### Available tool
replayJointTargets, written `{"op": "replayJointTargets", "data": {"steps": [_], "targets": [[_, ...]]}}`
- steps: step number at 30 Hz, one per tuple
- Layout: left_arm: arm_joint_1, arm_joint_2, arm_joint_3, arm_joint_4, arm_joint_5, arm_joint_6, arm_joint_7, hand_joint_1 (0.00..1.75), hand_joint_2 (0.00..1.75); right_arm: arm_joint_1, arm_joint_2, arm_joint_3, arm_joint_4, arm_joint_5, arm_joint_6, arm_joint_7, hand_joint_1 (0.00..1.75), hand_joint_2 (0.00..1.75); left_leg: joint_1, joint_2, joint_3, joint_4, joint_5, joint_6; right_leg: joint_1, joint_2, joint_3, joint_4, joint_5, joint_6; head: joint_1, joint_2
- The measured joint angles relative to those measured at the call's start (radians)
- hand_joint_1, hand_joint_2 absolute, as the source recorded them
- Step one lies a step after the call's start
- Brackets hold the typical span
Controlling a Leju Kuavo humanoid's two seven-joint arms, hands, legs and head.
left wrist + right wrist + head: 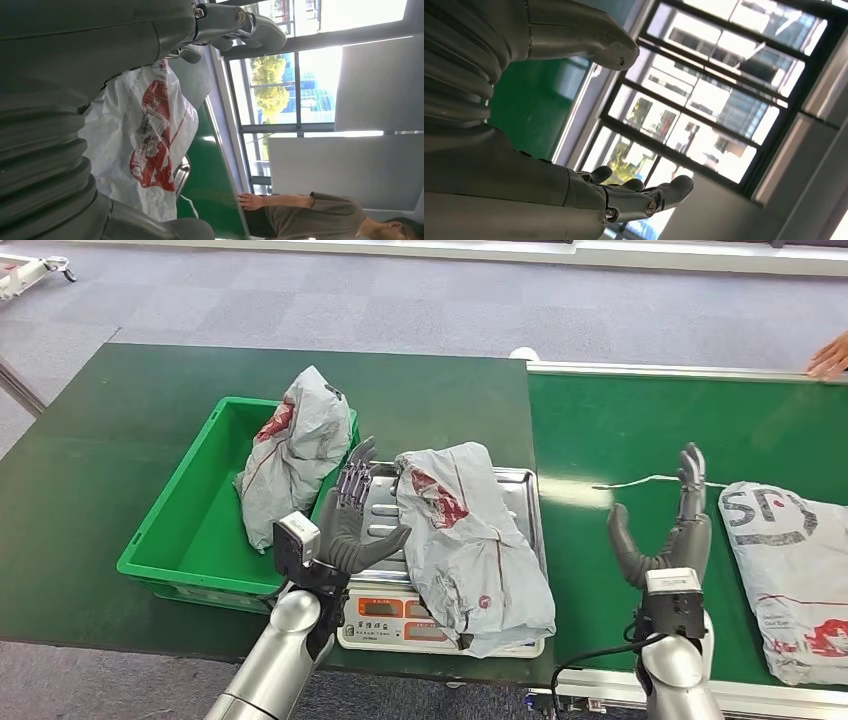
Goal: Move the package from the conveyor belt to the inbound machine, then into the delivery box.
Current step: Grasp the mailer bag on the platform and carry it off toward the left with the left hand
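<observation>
The package (470, 540) lies on the scale (520, 485) just beside the left hand (352, 515), long axis running away from the robot. Both hands are spread and empty (right hand (668, 530) sits farther off).

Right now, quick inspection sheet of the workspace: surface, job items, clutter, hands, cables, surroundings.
Surface: green table on the left, green conveyor belt on the right.
Job's things: one grey package on scale, draped over the scale; one package in crate, leaning in the green crate; one package on belt.
Clutter: white cord lying on the belt.
Hands: left hand open, beside the scale; right hand open above the belt; neither holds anything.
Cables: black cable at the right wrist.
Surroundings: a person's hand on the belt's far edge; grey carpet; windows behind.
</observation>
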Motion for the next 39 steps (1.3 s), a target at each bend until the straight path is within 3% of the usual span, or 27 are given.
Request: {"op": "replayJointTargets", "data": {"steps": [6, 10, 15, 32, 35, 39], "targets": [[-0.004, -0.003, 0.0, 0.01, 0.008, 0.0, 0.0, 0.0, 1.75, 0.07, 0.02, -0.114, -0.03, -0.078, -0.047, -0.009, 0.0, 1.75, 0.0, 0.0, 0.0, 0.0, -0.001, 0.0, 0.0, 0.0, 0.0, 0.0, 0.0, 0.0, 0.0, 0.0], [-0.004, -0.003, 0.0, 0.011, 0.009, 0.0, 0.0, 0.0, 1.75, 0.076, 0.022, -0.129, -0.028, -0.085, -0.048, -0.009, 0.0, 1.75, 0.0, 0.0, 0.0, 0.0, -0.001, 0.0, 0.0, 0.0, 0.0, 0.0, 0.0, 0.0, 0.0, 0.0], [-0.001, 0.0, 0.0, 0.005, 0.009, 0.0, 0.0, 0.0, 1.75, 0.118, 0.053, -0.233, 0.075, -0.078, -0.055, -0.009, 0.0, 1.75, 0.0, 0.001, 0.0, 0.0, -0.001, 0.0, 0.0, 0.0, 0.0, 0.0, 0.0, 0.0, 0.0, 0.0], [0.03, 0.008, -0.007, -0.076, -0.028, 0.02, 0.0, 0.0, 1.75, 0.081, 0.072, -0.233, 0.208, -0.004, -0.074, -0.009, 0.0, 1.75, 0.0, 0.001, -0.001, 0.0, -0.001, 0.0, 0.0, 0.0, 0.0, 0.0, 0.0, 0.0, 0.0, 0.0], [0.029, 0.012, -0.063, -0.126, -0.08, 0.044, 0.0, 0.0, 1.75, 0.06, 0.072, -0.212, 0.237, -0.001, -0.081, -0.009, 0.0, 1.75, 0.0, 0.0, -0.001, 0.0, -0.001, 0.001, 0.0, -0.001, 0.0, 0.0, 0.0, 0.0, 0.0, 0.0], [-0.023, 0.008, -0.208, -0.1, -0.21, 0.032, 0.002, 0.0, 1.75, 0.026, 0.072, -0.191, 0.278, -0.002, -0.078, -0.01, 0.0, 1.75, -0.001, -0.001, -0.001, 0.0, 0.0, 0.001, -0.001, -0.001, 0.001, 0.0, 0.0, 0.0, 0.0, 0.0]]}}
